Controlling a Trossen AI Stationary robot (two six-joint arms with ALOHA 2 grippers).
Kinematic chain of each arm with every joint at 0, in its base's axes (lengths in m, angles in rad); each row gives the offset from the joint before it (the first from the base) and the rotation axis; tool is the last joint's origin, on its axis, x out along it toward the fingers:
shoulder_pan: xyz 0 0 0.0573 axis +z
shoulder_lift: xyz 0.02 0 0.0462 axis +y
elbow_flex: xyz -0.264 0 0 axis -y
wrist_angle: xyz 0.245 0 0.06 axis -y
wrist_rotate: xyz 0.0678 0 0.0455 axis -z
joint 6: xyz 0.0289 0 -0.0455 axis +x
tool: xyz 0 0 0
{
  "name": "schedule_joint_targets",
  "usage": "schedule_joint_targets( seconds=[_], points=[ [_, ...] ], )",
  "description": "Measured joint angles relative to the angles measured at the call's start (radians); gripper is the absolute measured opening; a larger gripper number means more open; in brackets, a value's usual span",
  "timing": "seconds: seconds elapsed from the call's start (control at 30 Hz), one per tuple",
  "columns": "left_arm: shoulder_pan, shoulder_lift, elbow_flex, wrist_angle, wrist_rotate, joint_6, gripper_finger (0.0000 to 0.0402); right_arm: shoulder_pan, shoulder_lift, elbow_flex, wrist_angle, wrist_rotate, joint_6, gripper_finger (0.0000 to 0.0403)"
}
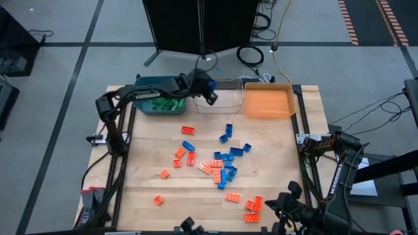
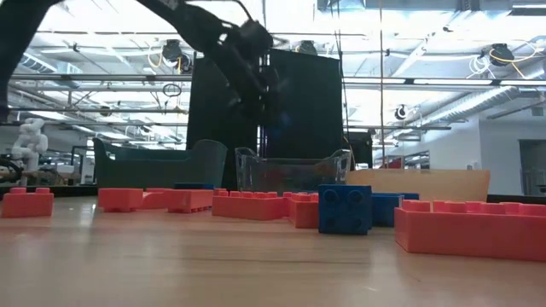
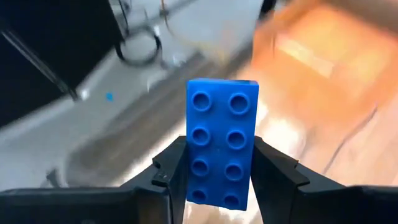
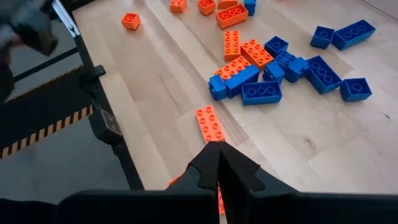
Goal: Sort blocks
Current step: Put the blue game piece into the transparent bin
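Blue block clamped in left tool, raised over clear bin. Remaining blocks scattered across counter. Right tool clenched empty, at counter's near right edge.

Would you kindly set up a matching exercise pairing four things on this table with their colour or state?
1. left gripper
2. right gripper
3. rectangular plastic bin with green bricks inside
4. rectangular plastic bin at the right end of the bin row

A. orange
B. shut, holding nothing
C. teal
D. shut on a blue studded plastic brick

Pairs: 1-D, 2-B, 3-C, 4-A
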Motion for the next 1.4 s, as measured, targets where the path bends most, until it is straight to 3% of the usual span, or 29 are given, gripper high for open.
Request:
schedule_joint_targets(
  seconds=[0.23, 0.6, 0.73, 0.93, 1.0, 1.13, 1.27, 1.4],
  points=[
    [0.003, 0.054, 0.0, -0.094, 0.052, -0.046, 0.0147, -0.006, 0.0, 0.0, -0.013, 0.001, -0.002, 0.0],
    [0.032, 0.043, 0.002, -0.076, 0.107, -0.018, 0.0272, -0.006, 0.0, 0.0, -0.018, 0.001, -0.003, 0.0],
    [0.037, 0.016, 0.054, -0.141, 0.257, 0.024, 0.0287, -0.006, 0.0, 0.0, -0.016, -0.002, -0.001, 0.0],
    [-0.069, -0.151, 0.145, -0.309, 0.535, 0.326, 0.0274, -0.006, 0.0, -0.001, -0.027, -0.002, -0.007, 0.0],
    [-0.136, -0.211, 0.147, -0.359, 0.535, 0.416, 0.0269, -0.006, 0.0, -0.002, -0.028, -0.001, -0.008, 0.0],
    [-0.262, -0.272, 0.146, -0.526, 0.4, 0.569, 0.0267, -0.006, 0.0, -0.027, -0.023, 0.001, 0.001, 0.0],
    [-0.326, -0.263, 0.092, -0.647, 0.374, 0.581, 0.0267, -0.006, 0.0, -0.076, 0.01, -0.001, 0.028, 0.0],
    [-0.35, -0.253, -0.025, -0.656, 0.371, 0.581, 0.0267, -0.006, 0.0, -0.124, 0.07, -0.005, 0.071, 0.0]
  ],
)
